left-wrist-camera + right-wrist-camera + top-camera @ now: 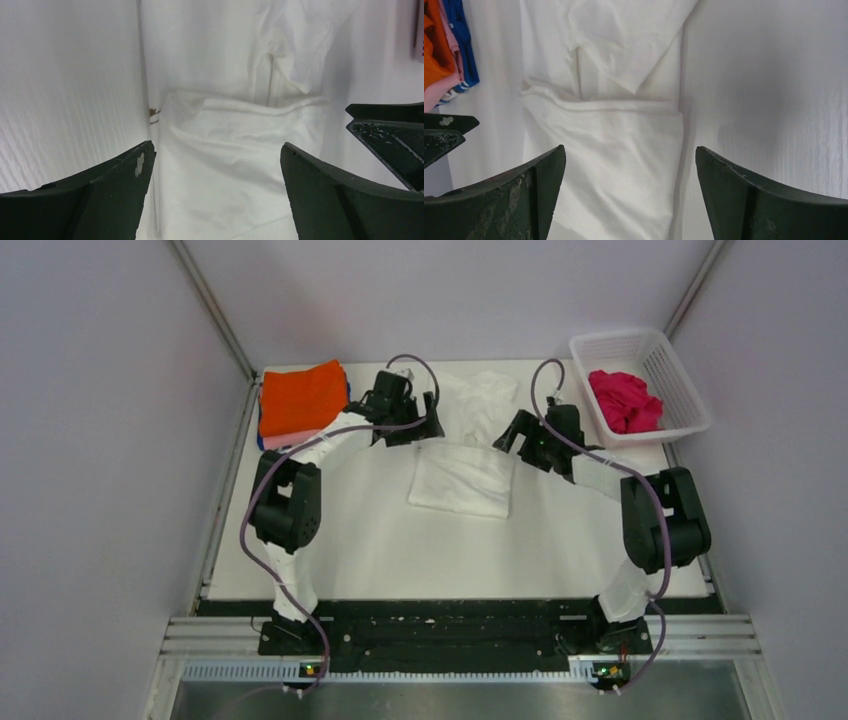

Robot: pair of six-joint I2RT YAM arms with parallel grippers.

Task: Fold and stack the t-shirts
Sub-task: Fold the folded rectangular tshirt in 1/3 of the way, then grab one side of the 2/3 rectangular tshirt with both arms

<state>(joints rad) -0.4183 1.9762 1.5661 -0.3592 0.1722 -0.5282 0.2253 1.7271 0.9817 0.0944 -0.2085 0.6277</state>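
- The white tabletop (380, 550) carries everything, with both arms reaching from its near edge toward the middle of the far half.
- The white t-shirt (462, 475) lies midway between the left and right edges. Its long axis runs from far edge to near edge. The half toward the near edge is a flat doubled panel, and the half toward the far edge is rumpled and not yet squared. From this side it looks plain, apart from a small brown mark at one edge in the left wrist view.
- The lattice basket (683, 388) sits at the far right corner, and a magenta t-shirt (625, 400) is bunched inside it, unfolded.
- The folded stack (302, 400) rests at the far left corner. Orange is on top, with pink and blue edges showing beneath.
- The left gripper (408, 432) hangs over the shirt's left side with its jaws spread wide and nothing between them.
- The right gripper (522, 445) mirrors it over the right side, also spread wide and empty.
- The two flank the shirt where the doubled panel meets the rumpled half. Neither arm looks clearly nearer, so the next fold probably suits both together, one to each side edge.
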